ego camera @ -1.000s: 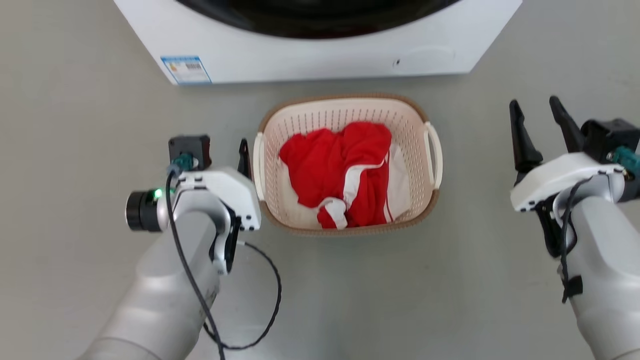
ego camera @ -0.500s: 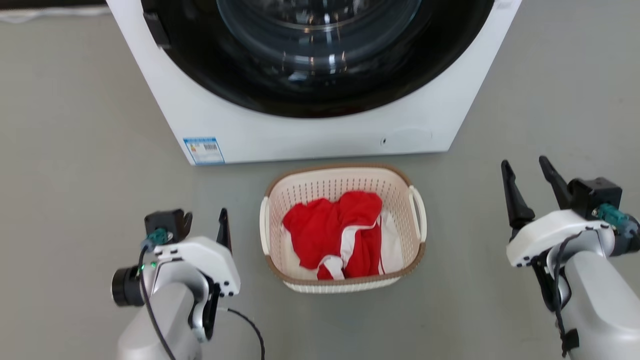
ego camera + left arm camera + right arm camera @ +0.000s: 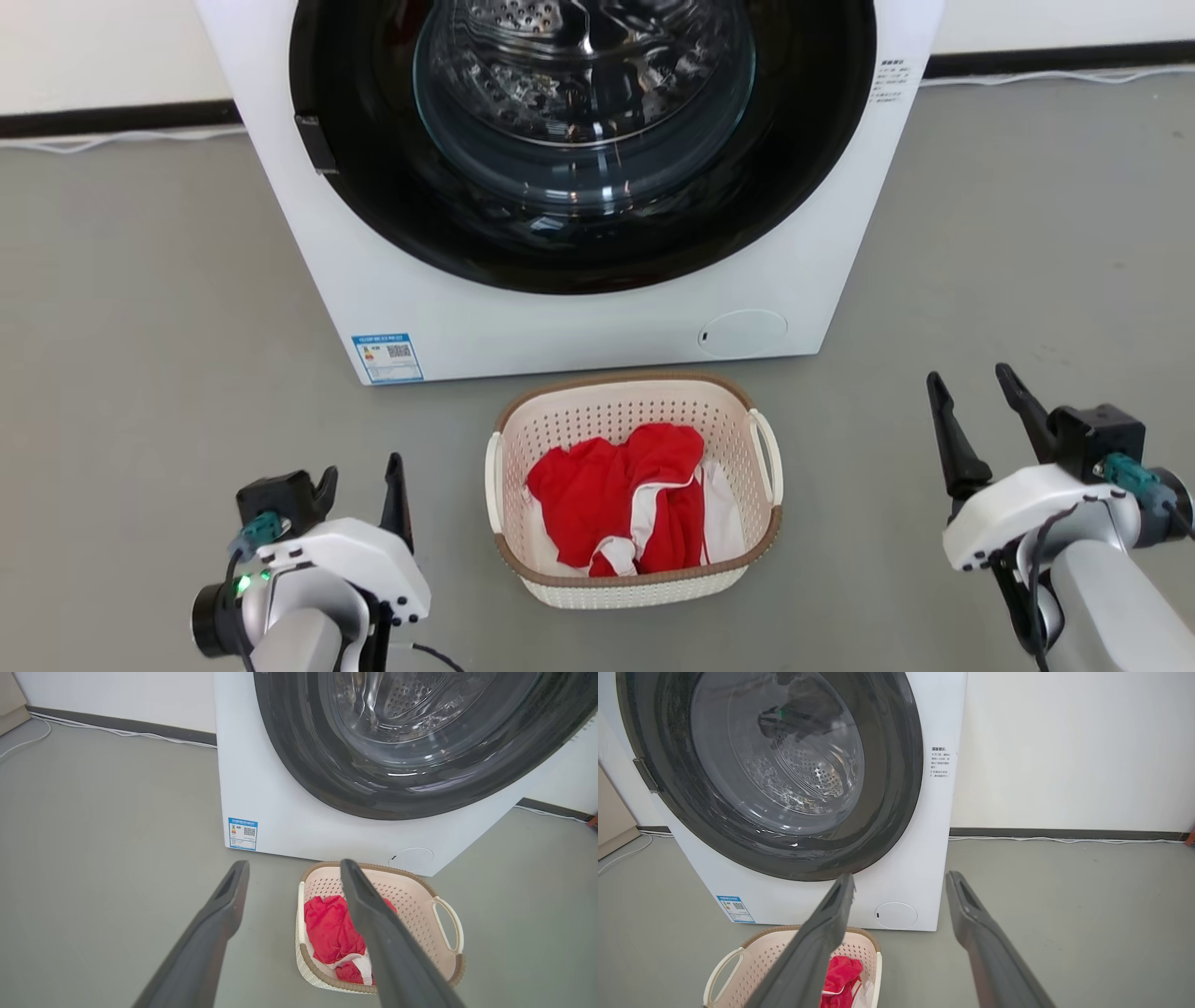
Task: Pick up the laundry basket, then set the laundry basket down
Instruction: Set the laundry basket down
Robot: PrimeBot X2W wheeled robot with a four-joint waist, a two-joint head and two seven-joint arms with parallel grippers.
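Just in front of the washing machine (image 3: pixel 579 187) sat the laundry basket (image 3: pixel 635 588), both grippers, left (image 3: pixel 359 481) and right (image 3: pixel 976 411), spread apart and clear of it, so the clean pickup wanted each pincer closing squarely on a white side handle (image 3: pixel 766 457).

The laundry basket (image 3: pixel 633 583) is a small cream-white plastic tub, rounded-rectangular, its walls pierced with rows of small holes. A brown woven-look band runs around its rim, and a white loop handle arches along each short side. It stands upright on the grey floor (image 3: pixel 140 355), level, just in front of the white washing machine (image 3: pixel 579 327), near its lower front panel but not touching it. Inside lies a crumpled red garment (image 3: pixel 616 495) with white trim, heaped over something white, filling most of the bottom and staying below the rim.
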